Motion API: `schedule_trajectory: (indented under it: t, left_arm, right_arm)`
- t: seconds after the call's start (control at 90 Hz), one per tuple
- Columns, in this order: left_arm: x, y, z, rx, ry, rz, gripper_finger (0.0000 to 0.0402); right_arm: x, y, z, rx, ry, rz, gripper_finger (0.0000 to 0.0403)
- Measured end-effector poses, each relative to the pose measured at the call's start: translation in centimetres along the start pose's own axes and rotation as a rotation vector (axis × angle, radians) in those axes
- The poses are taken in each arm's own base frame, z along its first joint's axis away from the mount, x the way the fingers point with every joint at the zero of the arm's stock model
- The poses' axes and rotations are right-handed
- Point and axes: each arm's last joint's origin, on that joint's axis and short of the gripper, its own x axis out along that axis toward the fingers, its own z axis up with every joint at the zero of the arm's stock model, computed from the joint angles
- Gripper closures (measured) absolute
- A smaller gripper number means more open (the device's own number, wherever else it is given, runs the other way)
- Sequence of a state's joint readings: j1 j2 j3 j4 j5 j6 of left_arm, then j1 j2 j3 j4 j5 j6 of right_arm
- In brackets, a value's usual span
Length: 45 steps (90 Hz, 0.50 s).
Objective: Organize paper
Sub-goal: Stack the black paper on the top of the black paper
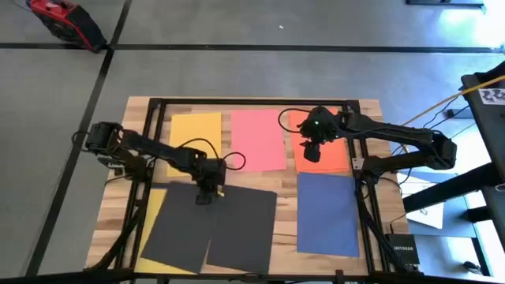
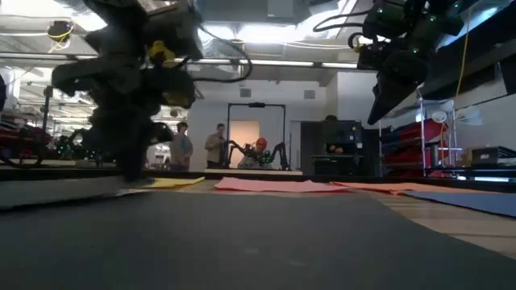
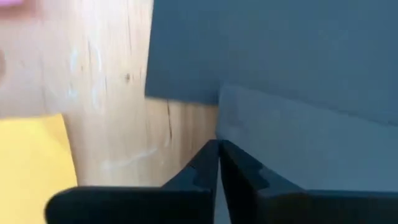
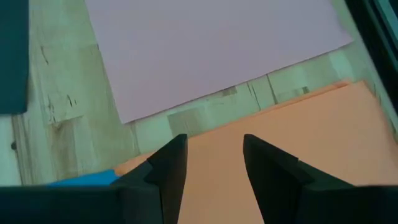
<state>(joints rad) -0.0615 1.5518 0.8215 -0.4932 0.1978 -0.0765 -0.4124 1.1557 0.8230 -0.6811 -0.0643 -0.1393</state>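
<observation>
Coloured sheets of paper lie flat on the wooden table: yellow (image 1: 196, 138), pink (image 1: 257, 140) and orange (image 1: 327, 150) along the far side, dark blue (image 1: 327, 213) at the near right. Two black sheets (image 1: 183, 225) (image 1: 243, 229) overlap at the near left, over another yellow sheet (image 1: 154, 209). My left gripper (image 1: 207, 193) is shut, down at the black sheets' far edge. My right gripper (image 1: 312, 150) hangs open above the orange sheet (image 4: 298, 143), well clear of it in the low view (image 2: 387, 97). My left gripper comes from above, its fingers pointing down. Its shut fingertips (image 3: 217, 152) meet on the side edge (image 3: 218, 118) of one black sheet, just below that sheet's far corner. The fingers hide whether the edge lies between them. The sheet stays flat on the table.
A black frame (image 1: 252, 102) borders the table's far side, with cables by both arm bases. Bare wood (image 3: 112, 93) shows between the black sheets and the yellow one. A red device (image 1: 67, 20) stands on the floor beyond the table, and people (image 2: 218, 145) show far behind.
</observation>
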Motion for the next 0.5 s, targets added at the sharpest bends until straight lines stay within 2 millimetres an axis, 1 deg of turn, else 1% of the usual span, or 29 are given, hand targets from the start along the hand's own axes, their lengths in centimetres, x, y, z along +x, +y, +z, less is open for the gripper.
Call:
schedule_trajectory:
  t: [0.289,0.378,0.5]
  left_arm:
    - [-2.6,0.2,3.1,0.009,-0.08,0.004,0.0402]
    - [-3.4,0.4,4.2,0.003,-0.139,0.005,0.0402]
    - [-3.9,0.8,5.2,-0.062,-0.232,-0.012,0.0401]
  right_arm:
    - [0.0,0.0,0.0,0.0,0.001,0.0,0.0256]
    - [0.0,0.0,0.0,0.0,0.001,0.0,0.0256]
    - [0.0,0.0,0.0,0.0,0.001,0.0,0.0256]
